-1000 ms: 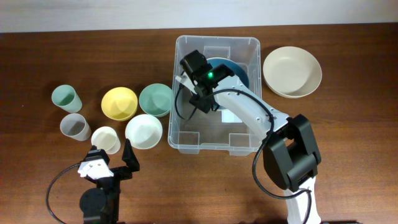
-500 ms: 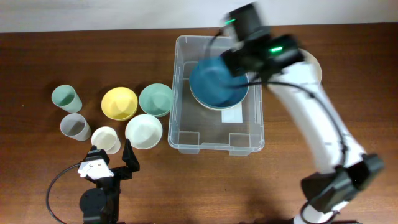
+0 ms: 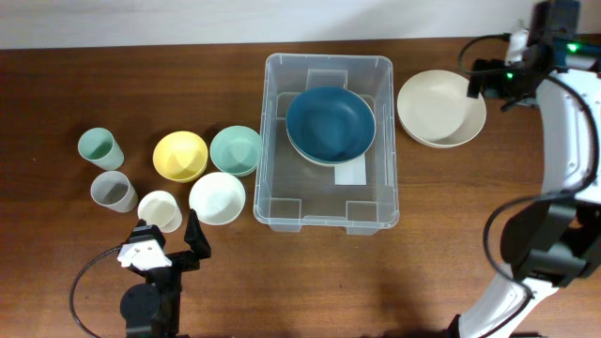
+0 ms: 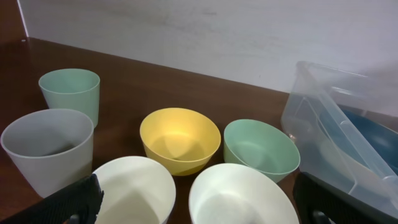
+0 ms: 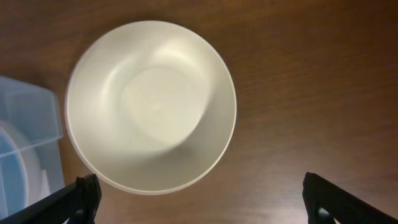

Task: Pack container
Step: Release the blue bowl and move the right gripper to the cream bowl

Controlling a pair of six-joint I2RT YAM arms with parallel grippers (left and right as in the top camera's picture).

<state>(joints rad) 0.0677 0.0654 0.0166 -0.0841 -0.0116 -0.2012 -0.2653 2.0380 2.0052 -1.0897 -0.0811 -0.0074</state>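
Plastic of the container (image 3: 324, 202) looks thin, clear and smooth, so I judge it light, rather stiff at the rim but somewhat springy in the walls, and likely to slide on the tabletop if pushed. The safest hold would be the moulded rim on a long side, not the slippery wall. It stands about the middle of the tabletop, closer to the far edge, with a blue bowl (image 3: 330, 123) lying in its far half. A cream bowl (image 3: 441, 108) sits just beside its right wall, toward the far right corner. The right gripper (image 3: 490, 86) hovers over this bowl, its jaws spread wide and holding nothing. The left gripper (image 3: 169, 239) waits near the front edge, also fully spread and empty, facing a yellow bowl (image 3: 179, 156), a green bowl (image 3: 235, 150) and a white bowl (image 3: 217, 197).
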